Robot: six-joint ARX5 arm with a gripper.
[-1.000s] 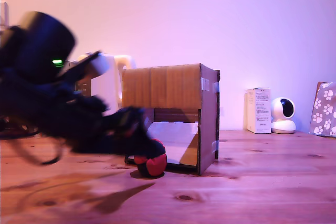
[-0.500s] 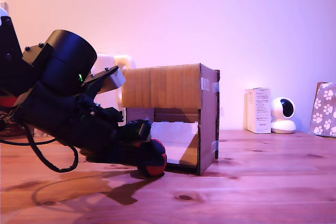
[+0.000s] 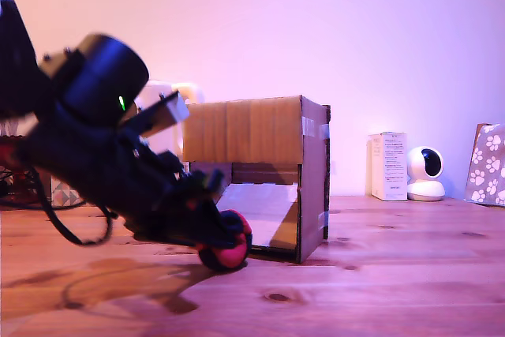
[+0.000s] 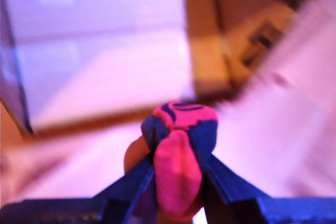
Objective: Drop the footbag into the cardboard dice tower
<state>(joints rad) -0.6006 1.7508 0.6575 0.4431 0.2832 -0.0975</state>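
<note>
The red and dark footbag (image 3: 227,249) rests low on the wooden table in front of the cardboard dice tower (image 3: 264,144), at its lower front opening. My gripper (image 3: 221,238) reaches down from the exterior view's left and is shut on the footbag. In the wrist view the footbag (image 4: 178,153) is squeezed between my two dark fingers (image 4: 131,187), its circular emblem visible to the camera. The pale slanted ramp (image 4: 110,72) inside the tower fills the view beyond it, blurred.
A white kettle (image 3: 162,120) stands behind the tower on the exterior view's left. To the right stand a white box (image 3: 388,165), a small white camera (image 3: 426,173) and a paw-print tissue box (image 3: 488,163). A black cable (image 3: 63,226) trails under the arm.
The arm has tilted up at its rear and swung its fingers down around the footbag, closing on it. The footbag has stayed at about the same spot on the table.
</note>
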